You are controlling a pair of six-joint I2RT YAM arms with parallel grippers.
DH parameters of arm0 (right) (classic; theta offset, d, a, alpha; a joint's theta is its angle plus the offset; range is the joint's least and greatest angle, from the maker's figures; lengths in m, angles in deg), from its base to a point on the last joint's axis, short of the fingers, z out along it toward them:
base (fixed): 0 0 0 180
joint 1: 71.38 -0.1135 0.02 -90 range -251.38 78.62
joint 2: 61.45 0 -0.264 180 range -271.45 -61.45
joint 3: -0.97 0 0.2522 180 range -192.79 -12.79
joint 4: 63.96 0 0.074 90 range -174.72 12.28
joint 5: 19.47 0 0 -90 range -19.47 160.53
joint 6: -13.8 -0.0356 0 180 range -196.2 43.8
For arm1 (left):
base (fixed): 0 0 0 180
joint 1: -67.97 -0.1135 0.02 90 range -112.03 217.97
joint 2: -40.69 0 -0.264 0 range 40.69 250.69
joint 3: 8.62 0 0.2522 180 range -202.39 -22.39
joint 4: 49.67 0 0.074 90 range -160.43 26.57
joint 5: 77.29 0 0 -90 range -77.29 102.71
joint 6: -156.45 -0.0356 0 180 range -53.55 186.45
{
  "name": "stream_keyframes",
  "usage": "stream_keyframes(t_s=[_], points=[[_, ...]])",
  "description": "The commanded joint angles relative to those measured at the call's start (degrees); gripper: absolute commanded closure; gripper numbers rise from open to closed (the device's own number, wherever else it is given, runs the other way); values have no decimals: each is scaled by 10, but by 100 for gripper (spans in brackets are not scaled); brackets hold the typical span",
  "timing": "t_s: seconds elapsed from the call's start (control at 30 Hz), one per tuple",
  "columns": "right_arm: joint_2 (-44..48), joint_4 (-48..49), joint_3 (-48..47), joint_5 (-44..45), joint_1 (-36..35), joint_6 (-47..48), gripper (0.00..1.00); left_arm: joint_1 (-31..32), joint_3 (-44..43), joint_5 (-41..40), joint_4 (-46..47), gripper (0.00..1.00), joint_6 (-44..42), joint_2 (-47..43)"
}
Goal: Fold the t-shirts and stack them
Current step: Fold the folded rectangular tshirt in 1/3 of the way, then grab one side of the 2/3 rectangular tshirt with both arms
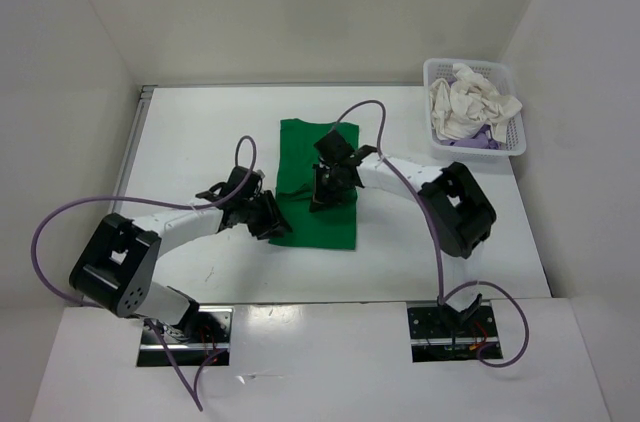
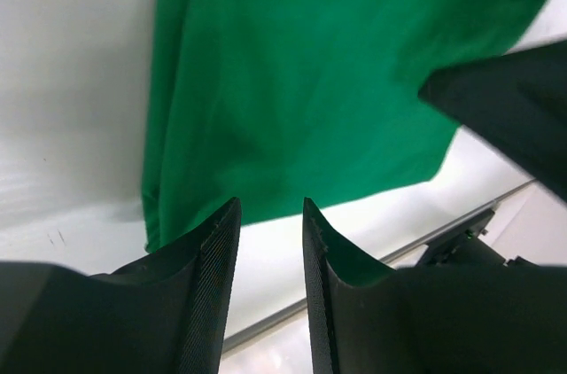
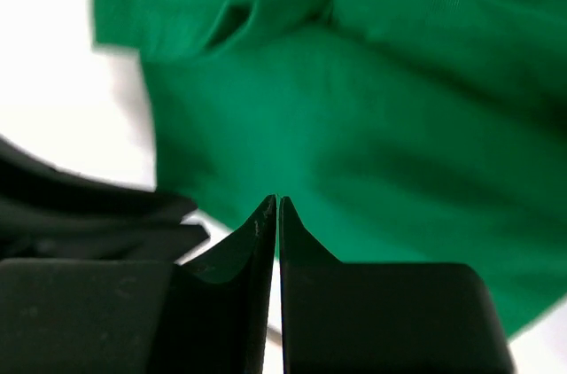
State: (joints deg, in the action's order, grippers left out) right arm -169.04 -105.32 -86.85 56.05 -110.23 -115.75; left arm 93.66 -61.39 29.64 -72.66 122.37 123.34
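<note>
The green t-shirt [image 1: 300, 157] lies spread on the white worktop [image 1: 200, 142], folded into a tall rectangle with its long sides running away from the arm bases. The left hand [image 1: 268, 219] sits at the near left corner of the green t-shirt, low over the worktop. In the left wrist view, the left hand [image 2: 270, 210] shows its two fingers standing narrowly apart with nothing between them; past the tips lies the edge of the green t-shirt [image 2: 292, 81], and bare worktop [image 2: 71, 81] shows beside it.

The right hand [image 1: 328, 194] hangs over the middle of the green t-shirt. In the right wrist view, the right hand [image 3: 277, 201] has its fingers drawn together to a thin slit, with no cloth seen between them. Beyond the tips the green t-shirt [image 3: 354, 126] fills the view, blurred, with a sleeve [image 3: 168, 11] at its upper left.

Well to the far right of the green t-shirt stands a white lattice basket [image 1: 470, 62]; the white-cream t-shirt [image 1: 465, 102] lies crumpled in it, and the purple t-shirt [image 1: 482, 139] shows at the basket's near side under the white-cream one.
</note>
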Motion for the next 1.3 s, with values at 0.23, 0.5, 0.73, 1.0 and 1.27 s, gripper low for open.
stream_keyframes(t_s=[0.23, 0.5, 0.73, 1.0, 1.27], points=[[-116, -9, -129, 61, 7, 36, 89, 1, 45, -7, 25, 56, 2, -1], [-154, 5, -215, 126, 33, 36, 89, 1, 58, -23, -6, 48, 2, -52], [-77, 11, -164, 119, 40, 31, 87, -6, 20, -49, -53, 44, -17, -107], [153, 61, 131, 18, 46, 8, 90, -70, 46, -28, -53, 44, -41, -108], [297, 105, 358, -3, 51, -94, 53, -70, 57, 11, -20, 47, -48, -43]])
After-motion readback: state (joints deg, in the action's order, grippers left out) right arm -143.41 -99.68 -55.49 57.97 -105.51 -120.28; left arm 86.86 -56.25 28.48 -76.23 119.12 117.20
